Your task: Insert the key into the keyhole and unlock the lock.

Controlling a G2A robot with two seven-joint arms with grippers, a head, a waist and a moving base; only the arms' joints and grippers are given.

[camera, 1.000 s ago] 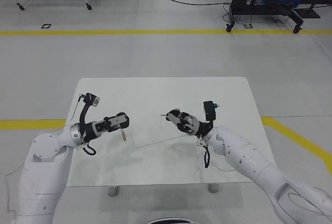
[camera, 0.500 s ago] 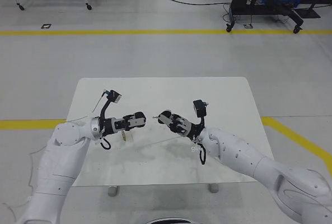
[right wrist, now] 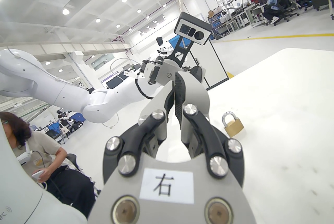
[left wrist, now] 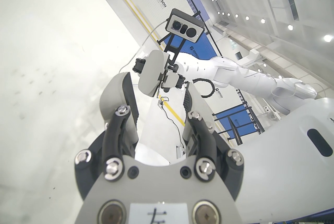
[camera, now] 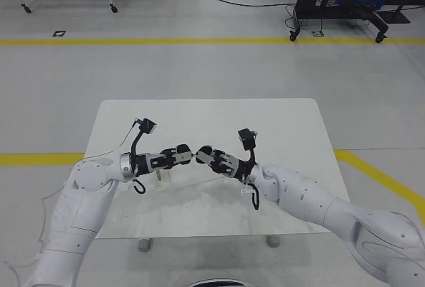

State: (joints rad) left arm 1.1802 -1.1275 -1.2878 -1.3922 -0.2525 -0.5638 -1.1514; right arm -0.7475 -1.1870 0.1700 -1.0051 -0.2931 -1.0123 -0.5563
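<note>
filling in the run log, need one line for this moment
left gripper: open, above table, facing right gripper, tips close | right gripper: shut | padlock: on table, shackle closed, untouched

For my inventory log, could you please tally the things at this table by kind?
Padlock: 1
Grippers: 2, the left gripper and the right gripper
Table: 1
Key: 1
Total: 5

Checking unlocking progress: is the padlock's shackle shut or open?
Looks shut: on the padlock, right wrist view shows both ends of the shackle seated in the body.
</note>
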